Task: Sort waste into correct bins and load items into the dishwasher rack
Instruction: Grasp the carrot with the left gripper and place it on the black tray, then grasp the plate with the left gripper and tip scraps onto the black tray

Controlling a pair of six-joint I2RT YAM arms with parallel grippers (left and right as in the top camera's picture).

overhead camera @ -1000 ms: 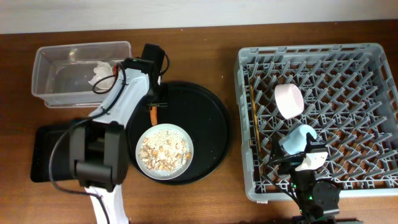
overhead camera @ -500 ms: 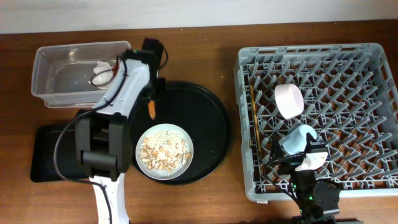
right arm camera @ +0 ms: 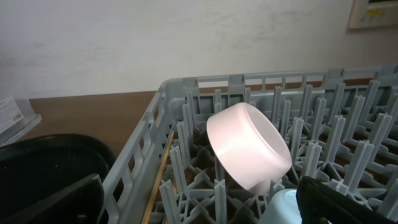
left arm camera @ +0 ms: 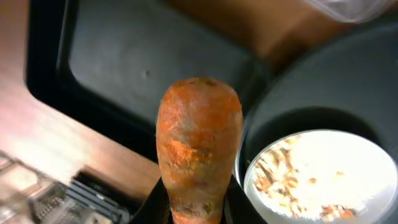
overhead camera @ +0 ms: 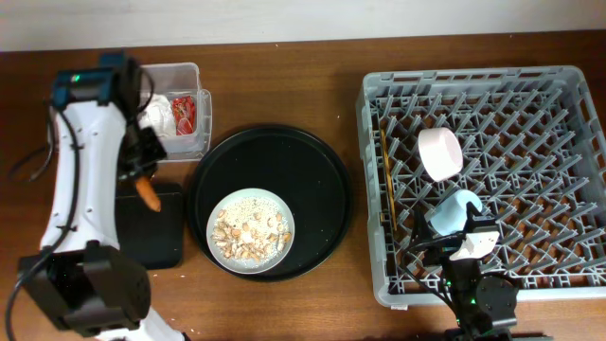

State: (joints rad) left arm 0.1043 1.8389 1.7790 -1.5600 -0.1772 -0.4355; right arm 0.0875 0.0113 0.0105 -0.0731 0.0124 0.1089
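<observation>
My left gripper is shut on the orange carrot stick and holds it over the flat black tray. In the left wrist view the carrot sticks out from the jaws above that tray. The clear tub holds white tissue and a red wrapper. The pale plate carries beige food scraps. The grey rack holds the white bowl, the light-blue cup and the chopsticks. My right gripper is open and empty at the rack's front, near the bowl.
A large round black tray sits mid-table under the plate, and also shows in the left wrist view. Bare wooden table lies between it and the rack. The rack's wall is just left of my right gripper.
My left arm has swung left from the round tray's edge, carrying the carrot past the tub to above the flat black tray. The right arm has not moved.
</observation>
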